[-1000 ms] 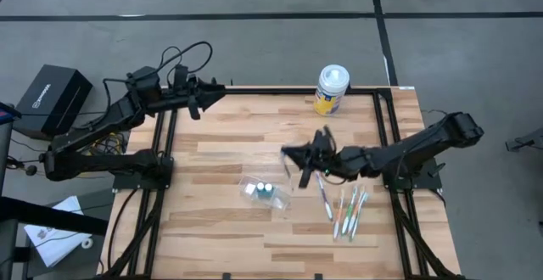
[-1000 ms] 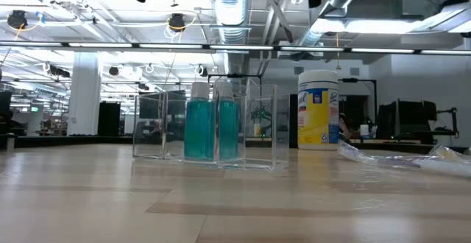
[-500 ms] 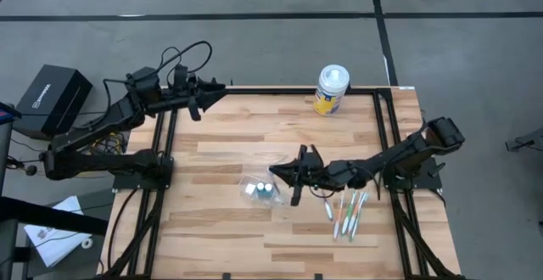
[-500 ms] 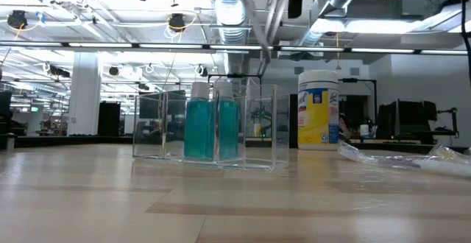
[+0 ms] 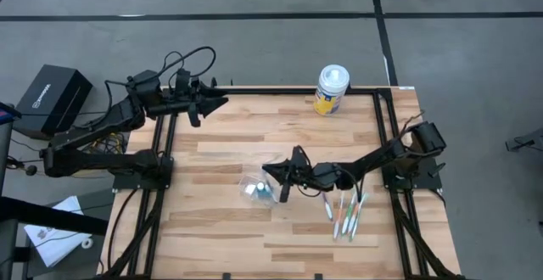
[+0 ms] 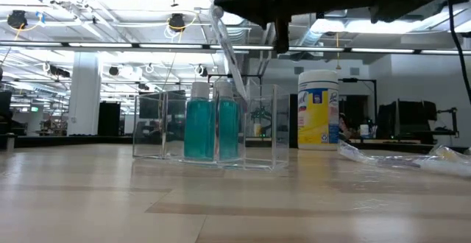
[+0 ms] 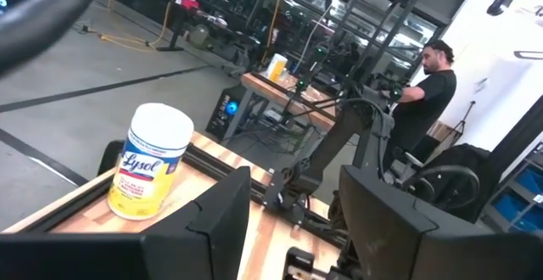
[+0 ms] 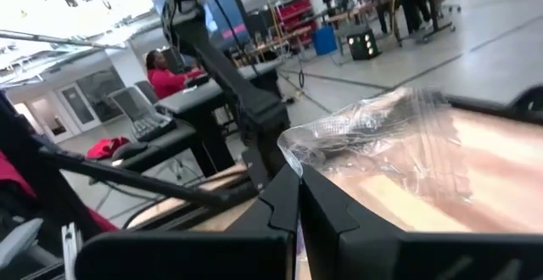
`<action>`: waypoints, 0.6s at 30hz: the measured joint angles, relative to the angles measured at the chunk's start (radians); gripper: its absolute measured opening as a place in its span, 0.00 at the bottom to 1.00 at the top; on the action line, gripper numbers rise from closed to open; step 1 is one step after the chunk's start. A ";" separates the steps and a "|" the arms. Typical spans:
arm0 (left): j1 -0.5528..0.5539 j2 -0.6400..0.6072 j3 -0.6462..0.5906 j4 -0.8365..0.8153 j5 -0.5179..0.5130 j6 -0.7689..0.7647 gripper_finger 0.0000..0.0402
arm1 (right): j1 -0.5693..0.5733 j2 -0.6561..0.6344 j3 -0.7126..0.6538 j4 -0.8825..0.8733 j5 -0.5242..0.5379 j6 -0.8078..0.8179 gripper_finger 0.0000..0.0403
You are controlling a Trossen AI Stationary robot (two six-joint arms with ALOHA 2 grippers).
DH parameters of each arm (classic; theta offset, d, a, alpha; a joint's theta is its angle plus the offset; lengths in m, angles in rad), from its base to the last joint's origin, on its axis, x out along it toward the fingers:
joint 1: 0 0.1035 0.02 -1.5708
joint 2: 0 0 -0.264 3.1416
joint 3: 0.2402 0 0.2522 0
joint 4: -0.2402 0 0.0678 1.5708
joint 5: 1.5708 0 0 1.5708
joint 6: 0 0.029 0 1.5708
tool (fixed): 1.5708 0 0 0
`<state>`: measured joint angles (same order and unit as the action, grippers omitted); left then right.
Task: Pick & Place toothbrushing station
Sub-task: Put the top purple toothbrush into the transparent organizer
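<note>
A clear plastic holder (image 6: 210, 129) with two teal-and-white tubes (image 6: 213, 125) stands near the table's middle (image 5: 257, 190). Several slim toothbrushes (image 5: 345, 210) lie on the table to its right. My right gripper (image 5: 281, 181) hangs just right of the holder and above it, shut on a slim toothbrush in clear wrapping (image 6: 229, 55). The toothbrush's lower end is at the holder's top. My left gripper (image 5: 212, 103) is open and empty at the table's far left corner. My right gripper pinches the wrapped toothbrush between its two shut fingers (image 8: 284, 197). Crinkled clear wrapping (image 8: 373, 131) sticks out past the fingertips. The toothbrush is lifted clear of the table. It slants down from the gripper toward the holder's open top (image 6: 239, 88).
A yellow-and-white Lysol wipes canister (image 5: 332, 89) stands at the table's far edge. Crinkled clear plastic (image 6: 401, 158) lies on the table at the right in the low view. People show in the room beyond the table in both wrist views.
My right gripper has gone toward the table's left edge and down, carrying the wrapped toothbrush from near the loose toothbrushes to the clear holder. The toothbrush's lower end has come down to the holder's top.
</note>
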<state>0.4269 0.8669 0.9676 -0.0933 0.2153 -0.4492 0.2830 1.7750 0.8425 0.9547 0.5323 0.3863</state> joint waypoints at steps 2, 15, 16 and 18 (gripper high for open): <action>-0.001 0.000 0.000 0.000 0.000 0.006 0.44 | 0.006 0.012 0.000 -0.006 0.006 0.018 0.00; -0.001 0.000 0.000 0.000 0.000 0.031 0.44 | 0.062 0.014 0.000 -0.135 0.076 0.107 0.00; -0.001 0.000 0.000 0.000 0.000 0.031 0.44 | 0.065 0.014 0.000 -0.136 0.083 0.109 0.00; -0.001 0.000 0.000 0.000 0.000 0.031 0.44 | 0.071 0.013 0.000 -0.137 0.088 0.110 0.00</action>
<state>0.4263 0.8669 0.9676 -0.0929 0.2150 -0.4183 0.3542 1.7880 0.8421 0.8179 0.6199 0.4965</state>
